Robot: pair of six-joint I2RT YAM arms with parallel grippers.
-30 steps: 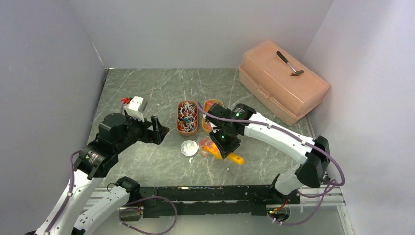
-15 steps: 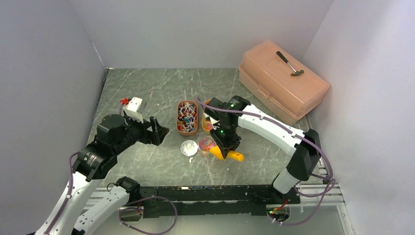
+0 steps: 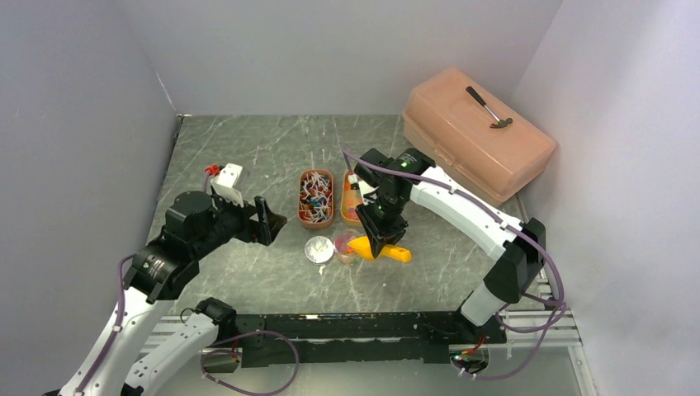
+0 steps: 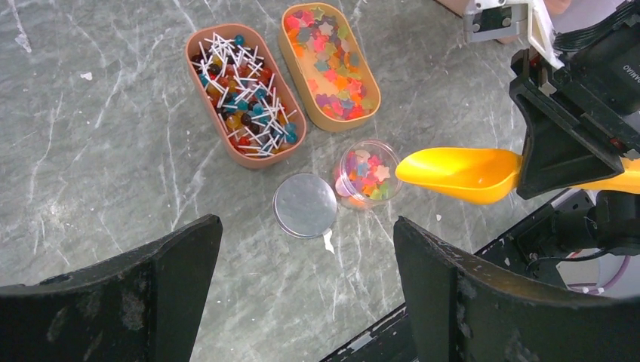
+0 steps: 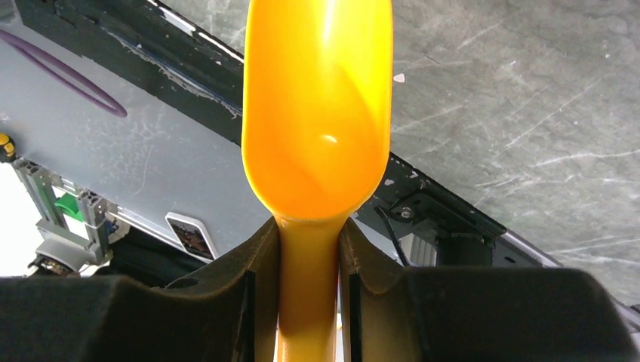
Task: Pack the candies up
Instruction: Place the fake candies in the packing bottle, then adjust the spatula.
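Observation:
The candies lie in two tan oval trays. Stick-wrapped pieces (image 4: pixel 245 94) fill the left tray (image 3: pixel 316 198), and coloured gummy bits (image 4: pixel 328 66) fill the right tray (image 3: pixel 350 200), which my right arm partly covers. A small clear jar (image 4: pixel 367 173) (image 3: pixel 344 245) holds more gummy bits. My right gripper (image 3: pixel 381 238) (image 5: pixel 309 234) is shut on the handle of the orange scoop (image 5: pixel 317 113) (image 4: pixel 460 173), whose bowl hangs just right of the jar with no candy showing in it. My left gripper (image 4: pixel 306 226) (image 3: pixel 268 221) hovers open, left of the trays, holding nothing.
A round lid (image 4: pixel 305 205) (image 3: pixel 319 249) lies flat just left of the jar. A salmon toolbox (image 3: pixel 477 136) with a hammer (image 3: pixel 489 107) on top stands at the back right. The black base rail (image 3: pixel 355 326) runs along the near edge.
My right gripper has swung the scoop a little up and toward the far side, beside the jar. The left arm has stayed still.

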